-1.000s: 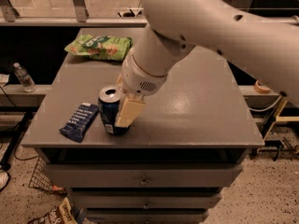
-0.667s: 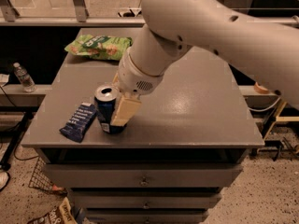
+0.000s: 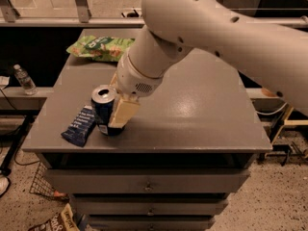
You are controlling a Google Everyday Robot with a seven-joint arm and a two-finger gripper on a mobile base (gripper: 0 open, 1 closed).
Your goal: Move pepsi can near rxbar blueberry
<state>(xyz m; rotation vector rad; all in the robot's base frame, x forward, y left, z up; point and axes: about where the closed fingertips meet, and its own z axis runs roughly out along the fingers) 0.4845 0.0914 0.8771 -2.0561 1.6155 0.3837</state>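
The pepsi can (image 3: 103, 106) is dark blue with a silver top and stands upright near the front left of the grey cabinet top (image 3: 192, 114). My gripper (image 3: 114, 115) is around the can, with one cream finger (image 3: 122, 113) pressed on its right side; the other finger is hidden behind the can. The rxbar blueberry (image 3: 80, 125), a flat dark blue bar with white text, lies just left of the can, almost touching it, near the front left corner.
A green snack bag (image 3: 98, 47) lies at the back left of the top. A clear water bottle (image 3: 23, 79) stands on a low ledge to the left. Drawers run below the front edge. A wire basket and litter are on the floor.
My gripper and the can have shifted a little to the left, closer to the bar. The bar and the green bag have not moved.
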